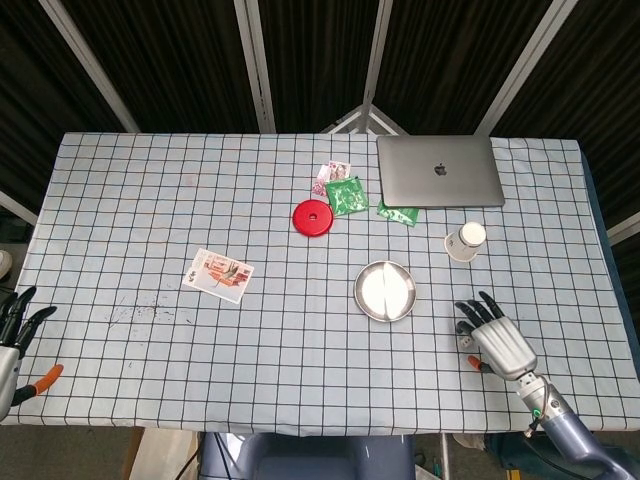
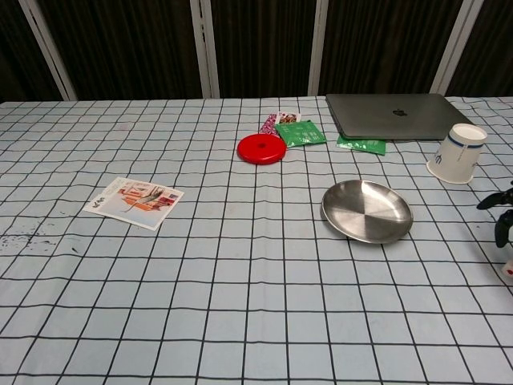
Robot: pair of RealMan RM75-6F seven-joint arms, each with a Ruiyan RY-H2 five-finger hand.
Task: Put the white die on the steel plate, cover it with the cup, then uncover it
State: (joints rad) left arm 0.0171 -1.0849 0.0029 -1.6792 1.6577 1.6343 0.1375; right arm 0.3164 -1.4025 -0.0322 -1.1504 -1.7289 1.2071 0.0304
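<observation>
Dark slatted wall behind, checked cloth [image 1: 150,200] over the whole table. Near the middle right, steel plate [image 1: 385,291] lying bare, seen again in the chest view [image 2: 367,211]. Beyond it and to the right, paper cup [image 1: 465,241] standing upside down, well apart from the plate. At the far edge, closed laptop [image 1: 439,170], with green packets [image 1: 347,195] and a small pink packet [image 1: 329,177] just beside it. Left of those, red round lid [image 1: 312,218] flat on the cloth. Further left, printed card [image 1: 218,274] lying alone.

Right hand [image 1: 493,338] low over the cloth to the right of the plate, fingers spread and pointing away from the robot, holding nothing; only dark fingertips [image 2: 498,200] at the right border in the chest view. White die [image 1: 463,345] mostly hidden at the left edge of that hand, on the cloth, right of and nearer than the plate; touching or not, cannot tell. Small red-and-white object [image 2: 508,271] at the right border of the chest view, too cut off to name.

Left hand [image 1: 12,325] at the left border of the head view, off the table's near corner, fingers apart, empty. Its thumb is orange.
</observation>
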